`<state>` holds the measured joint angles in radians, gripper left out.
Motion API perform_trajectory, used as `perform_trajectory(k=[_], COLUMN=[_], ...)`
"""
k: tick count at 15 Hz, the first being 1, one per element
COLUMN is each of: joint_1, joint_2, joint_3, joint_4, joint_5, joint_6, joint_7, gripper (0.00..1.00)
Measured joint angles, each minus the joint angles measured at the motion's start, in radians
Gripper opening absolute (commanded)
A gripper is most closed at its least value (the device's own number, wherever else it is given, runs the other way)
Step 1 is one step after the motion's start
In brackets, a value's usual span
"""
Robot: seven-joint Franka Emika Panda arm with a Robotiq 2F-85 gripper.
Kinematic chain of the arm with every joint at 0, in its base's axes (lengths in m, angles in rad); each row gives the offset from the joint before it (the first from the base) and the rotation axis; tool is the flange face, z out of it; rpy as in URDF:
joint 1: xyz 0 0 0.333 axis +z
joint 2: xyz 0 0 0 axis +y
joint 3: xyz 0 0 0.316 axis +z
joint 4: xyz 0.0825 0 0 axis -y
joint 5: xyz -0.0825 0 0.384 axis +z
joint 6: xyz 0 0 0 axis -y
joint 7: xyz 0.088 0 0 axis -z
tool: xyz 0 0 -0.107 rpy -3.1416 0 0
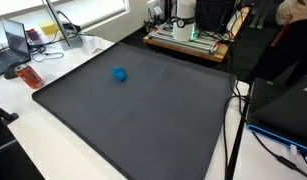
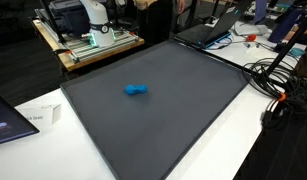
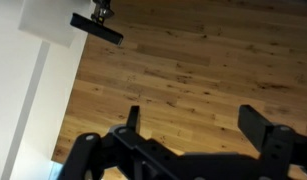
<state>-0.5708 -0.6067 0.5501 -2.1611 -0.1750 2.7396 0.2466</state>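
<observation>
A small blue object (image 1: 119,74) lies on a large dark mat (image 1: 143,120) that covers the table; it shows in both exterior views, in one of them nearer the mat's middle (image 2: 136,90). The white robot base (image 2: 91,15) stands behind the mat's far edge. The gripper itself does not show in either exterior view. In the wrist view my gripper (image 3: 196,122) is open and empty, its two black fingers wide apart. Behind them is a wood-plank surface (image 3: 193,60), not the mat. The blue object is out of the wrist view.
A laptop (image 1: 13,42) and a red object (image 1: 30,77) sit beside the mat. Cables (image 2: 285,92) and another laptop (image 2: 208,32) lie by a different edge. A green-lit stand (image 1: 188,35) holds the robot. A black fixture (image 3: 98,28) hangs in the wrist view.
</observation>
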Motion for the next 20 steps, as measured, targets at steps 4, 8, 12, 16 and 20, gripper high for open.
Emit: perform_trajectory(k=[4, 8, 12, 16, 20], joint_1=[0.055, 0.128, 0.222, 0.328, 0.399], joint_2=[0.064, 0.146, 0.249, 0.348, 0.424], joint_3=[-0.021, -0.071, -0.15, -0.258, -0.357], joint_4=[0.027, 0.067, 0.116, 0.171, 0.208], joint_5=[-0.054, -0.137, -0.169, -0.168, -0.16], joint_6=[-0.217, -0.422, -0.591, -0.693, -0.726], joint_7=[0.073, 0.154, 0.189, 0.19, 0.183], gripper=[1.0, 1.0, 1.0, 1.0, 1.0])
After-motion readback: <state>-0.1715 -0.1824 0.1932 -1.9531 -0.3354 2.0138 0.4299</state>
